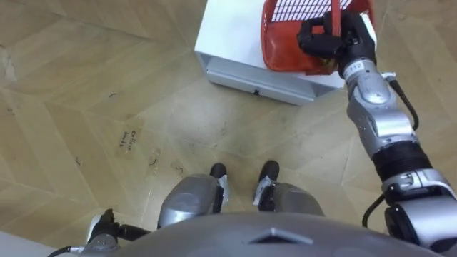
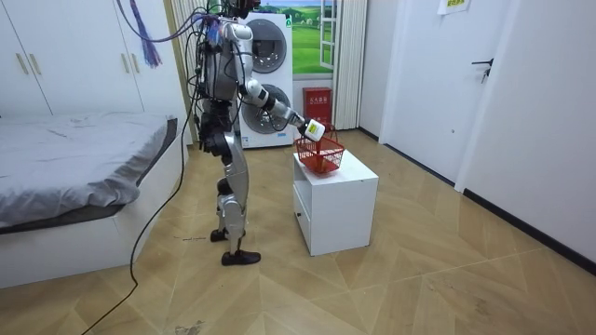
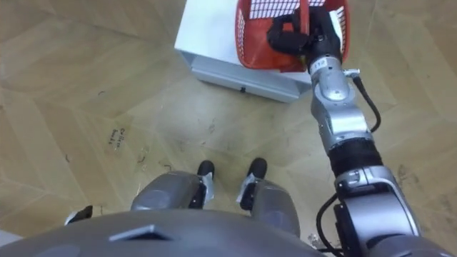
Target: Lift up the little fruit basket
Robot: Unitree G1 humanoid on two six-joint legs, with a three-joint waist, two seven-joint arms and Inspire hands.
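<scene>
Curled tight round the handle (image 1: 334, 16) of the red basket (image 1: 285, 44) with the right hand (image 1: 332, 39), out at 1 o'clock from the feet. Sitting at the near edge of the white cabinet (image 1: 228, 36), or barely off it; cannot tell. Gripped at a slant, but probably just a straight lift. Left hand (image 1: 103, 232) low at 7 o'clock, well apart.

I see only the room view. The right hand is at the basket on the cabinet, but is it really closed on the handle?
Observer: Yes. In the eye views the right hand has its fingers curled round the red handle of the basket.
Operator: Where on the cabinet does the basket stand?
Observer: Close to the front edge of the cabinet, on the side that faces the robot.
Operator: And the left hand?
Observer: The left hand hangs low at the robot's left side, far from the basket.
</scene>
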